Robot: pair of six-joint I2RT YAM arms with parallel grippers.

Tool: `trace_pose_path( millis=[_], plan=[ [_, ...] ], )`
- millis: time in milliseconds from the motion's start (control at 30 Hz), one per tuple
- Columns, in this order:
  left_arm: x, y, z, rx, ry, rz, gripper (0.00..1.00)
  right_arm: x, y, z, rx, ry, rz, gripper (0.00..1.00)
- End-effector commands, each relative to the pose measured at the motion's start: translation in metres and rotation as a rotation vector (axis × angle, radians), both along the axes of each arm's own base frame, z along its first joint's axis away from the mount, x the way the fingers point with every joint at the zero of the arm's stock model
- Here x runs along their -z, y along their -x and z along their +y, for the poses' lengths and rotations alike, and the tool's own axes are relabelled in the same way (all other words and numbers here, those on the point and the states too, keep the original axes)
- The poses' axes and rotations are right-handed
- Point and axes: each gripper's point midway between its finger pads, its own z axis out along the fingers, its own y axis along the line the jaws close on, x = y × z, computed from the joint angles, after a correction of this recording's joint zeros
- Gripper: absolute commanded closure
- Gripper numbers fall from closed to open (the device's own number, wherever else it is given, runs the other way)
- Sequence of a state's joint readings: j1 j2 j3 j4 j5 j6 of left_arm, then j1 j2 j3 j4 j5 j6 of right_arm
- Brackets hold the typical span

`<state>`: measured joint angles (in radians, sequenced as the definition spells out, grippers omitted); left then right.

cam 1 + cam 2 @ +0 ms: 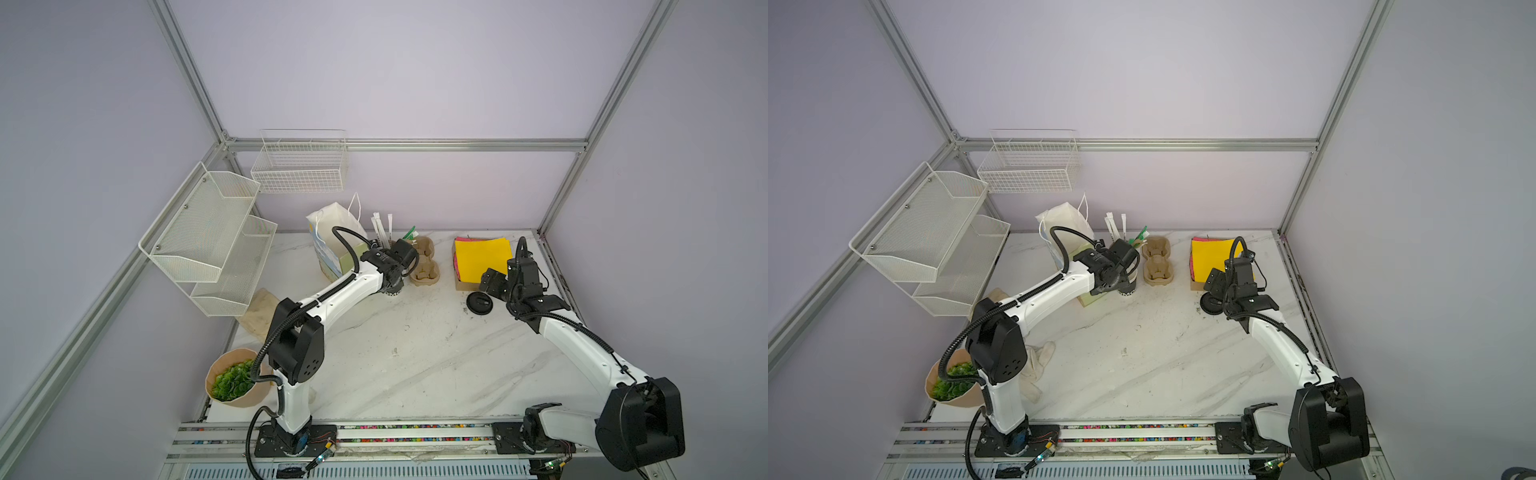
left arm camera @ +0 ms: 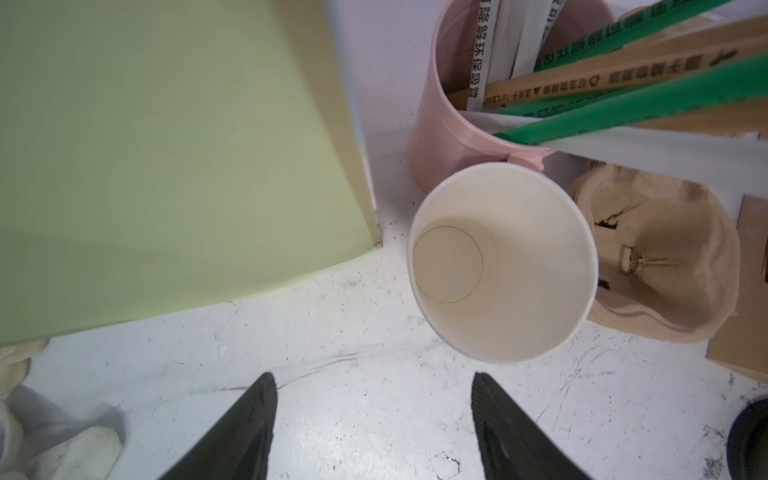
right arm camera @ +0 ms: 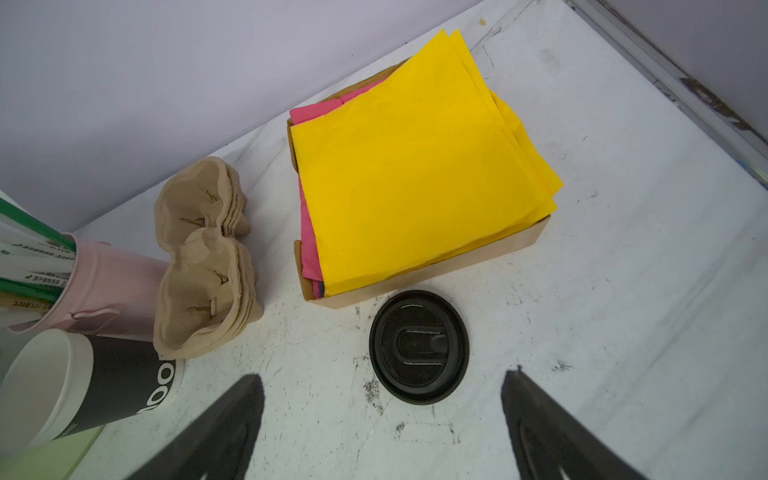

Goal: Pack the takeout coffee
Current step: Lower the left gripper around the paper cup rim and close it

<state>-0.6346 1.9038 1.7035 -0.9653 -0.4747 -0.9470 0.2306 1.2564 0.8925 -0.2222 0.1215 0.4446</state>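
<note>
The takeout coffee cup (image 2: 503, 262) stands lidless on the table, black outside with white lettering (image 3: 124, 390), white and empty inside. In both top views it is mostly hidden under my left wrist (image 1: 392, 292). My left gripper (image 2: 374, 378) is open just short of the cup's rim, with nothing between its fingers. The black sip lid (image 3: 419, 347) lies flat on the table at the right (image 1: 479, 303), apart from the cup. My right gripper (image 3: 383, 376) hovers open just short of the lid, its fingers wider apart than the lid.
A white paper bag (image 1: 332, 245) with a green side (image 2: 166, 166) stands left of the cup. A pink cup of straws (image 2: 449, 124) and stacked pulp carriers (image 3: 208, 282) are close behind it. A box of yellow napkins (image 3: 415, 166) sits behind the lid. Potted plant (image 1: 232, 378) at front left.
</note>
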Motion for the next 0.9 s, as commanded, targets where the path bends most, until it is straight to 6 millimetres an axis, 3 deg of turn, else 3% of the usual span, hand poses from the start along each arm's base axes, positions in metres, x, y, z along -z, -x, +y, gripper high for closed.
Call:
trace_pose_path(
  millis=[0,267,467,867],
  plan=[
    [-0.037,-0.028,-0.016,-0.029,0.144,-0.111,0.29,0.001,0.005,0.002,-0.015,0.019,0.013,0.08],
    [-0.02,-0.037,-0.021,-0.03,0.143,-0.086,0.32,0.004,0.005,0.01,-0.032,0.031,0.026,0.08],
    [-0.006,-0.041,-0.025,-0.033,0.133,-0.063,0.39,0.006,0.005,0.014,-0.042,0.036,0.035,0.08],
    [0.004,-0.05,-0.021,-0.041,0.095,-0.063,0.55,0.004,0.005,0.017,-0.048,0.042,0.034,0.09]
  ],
)
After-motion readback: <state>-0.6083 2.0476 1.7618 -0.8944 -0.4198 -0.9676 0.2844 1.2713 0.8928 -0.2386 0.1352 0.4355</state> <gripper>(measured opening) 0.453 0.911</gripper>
